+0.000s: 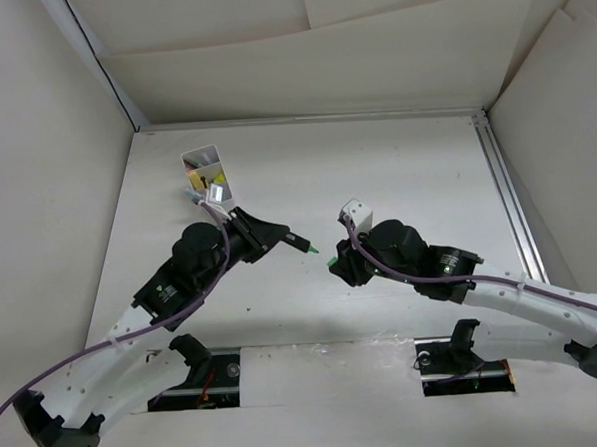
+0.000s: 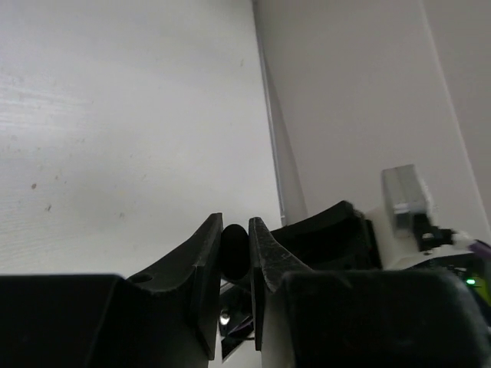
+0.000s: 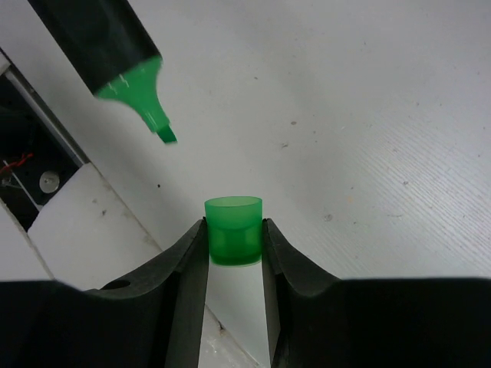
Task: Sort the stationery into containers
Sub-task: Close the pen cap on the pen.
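We count two arms, one white box (image 1: pixel 201 154), one uncapped highlighter (image 3: pixel 115 57) and one loose cap (image 3: pixel 232 222). The box is a small rectangular plastic container with thin straight walls. It stands on the pale, faintly grained table (image 1: pixel 396 168). Yellow and red stationery shows inside it, but the pieces are too small for us to count or to assign to a compartment.

The highlighter is outside the box, off its near-right corner and lifted clear of the table. Its body is short, thick and black. It ends in a glossy green collar and a narrow chisel tip, and the tip points away from the box. The left gripper (image 2: pixel 235 238) sits just beside the near end of the box. In its wrist view we see its two matte black fingers pressed onto a dark rounded end, pinching the highlighter.

The cap is farther from the box than the tip, on the same side, and well apart from the box. A small gap separates it from the tip. It is a short translucent green cylinder with an open mouth turned sideways. The right gripper (image 3: pixel 233 234) pinches the cap between its curved black fingers.
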Motion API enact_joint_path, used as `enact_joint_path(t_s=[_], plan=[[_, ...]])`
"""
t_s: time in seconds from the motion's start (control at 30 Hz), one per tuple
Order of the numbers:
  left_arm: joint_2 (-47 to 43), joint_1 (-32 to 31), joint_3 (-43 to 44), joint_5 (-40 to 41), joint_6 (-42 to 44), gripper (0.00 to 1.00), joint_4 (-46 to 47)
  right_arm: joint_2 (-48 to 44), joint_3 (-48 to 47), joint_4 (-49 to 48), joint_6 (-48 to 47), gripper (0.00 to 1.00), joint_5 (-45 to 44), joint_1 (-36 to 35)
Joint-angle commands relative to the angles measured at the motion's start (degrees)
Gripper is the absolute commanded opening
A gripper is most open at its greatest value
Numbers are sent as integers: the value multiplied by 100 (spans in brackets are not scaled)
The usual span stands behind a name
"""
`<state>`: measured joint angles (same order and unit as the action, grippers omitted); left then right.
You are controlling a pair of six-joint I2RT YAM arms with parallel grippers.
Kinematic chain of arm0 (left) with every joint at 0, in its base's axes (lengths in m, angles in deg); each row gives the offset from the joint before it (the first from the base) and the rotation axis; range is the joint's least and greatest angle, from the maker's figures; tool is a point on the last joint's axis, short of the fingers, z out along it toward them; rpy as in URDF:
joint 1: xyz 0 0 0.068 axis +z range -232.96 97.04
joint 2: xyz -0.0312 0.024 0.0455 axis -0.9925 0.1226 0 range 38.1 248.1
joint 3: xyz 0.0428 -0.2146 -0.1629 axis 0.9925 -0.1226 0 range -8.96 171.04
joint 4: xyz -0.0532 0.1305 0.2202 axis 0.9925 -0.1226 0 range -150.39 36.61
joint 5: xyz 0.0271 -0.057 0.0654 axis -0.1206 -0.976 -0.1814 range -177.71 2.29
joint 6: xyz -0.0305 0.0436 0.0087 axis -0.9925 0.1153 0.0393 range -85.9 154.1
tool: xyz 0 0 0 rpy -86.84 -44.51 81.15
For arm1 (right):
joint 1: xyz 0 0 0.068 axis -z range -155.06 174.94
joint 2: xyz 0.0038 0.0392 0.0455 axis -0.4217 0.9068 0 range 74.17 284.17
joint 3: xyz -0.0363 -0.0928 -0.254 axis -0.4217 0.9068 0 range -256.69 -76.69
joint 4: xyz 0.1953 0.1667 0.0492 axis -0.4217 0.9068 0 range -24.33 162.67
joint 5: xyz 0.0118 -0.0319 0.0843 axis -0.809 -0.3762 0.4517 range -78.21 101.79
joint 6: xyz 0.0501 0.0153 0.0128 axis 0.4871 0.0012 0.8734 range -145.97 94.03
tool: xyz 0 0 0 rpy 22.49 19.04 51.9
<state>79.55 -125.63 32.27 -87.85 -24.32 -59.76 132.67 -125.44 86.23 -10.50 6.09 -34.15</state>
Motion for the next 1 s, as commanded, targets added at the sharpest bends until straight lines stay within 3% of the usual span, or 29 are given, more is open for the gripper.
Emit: enact_joint_path(t_s=[0.0,0.23,0.4,0.5,0.6,0.77,0.97], plan=[[-190,5,657,287,287,0,-128,-190,-161,-113,-219,14,130,-94],[101,5,149,-548,67,0,856,-76,-337,106,-219,13,-99,-94],[-750,5,16,741,67,0,340,-321,-135,-96,-166,13,-46,-94],[-1962,5,112,1863,181,0,-530,-322,-135,-96,-114,13,-46,-94],[-2931,5,376,2429,251,0,-1162,-374,-82,-209,-114,13,-46,-147],[-2942,5,-26,1932,217,0,-946,-374,-99,-395,-228,13,147,-147],[-1703,5,-476,517,444,0,294,-269,-240,-342,-536,13,358,-270]])
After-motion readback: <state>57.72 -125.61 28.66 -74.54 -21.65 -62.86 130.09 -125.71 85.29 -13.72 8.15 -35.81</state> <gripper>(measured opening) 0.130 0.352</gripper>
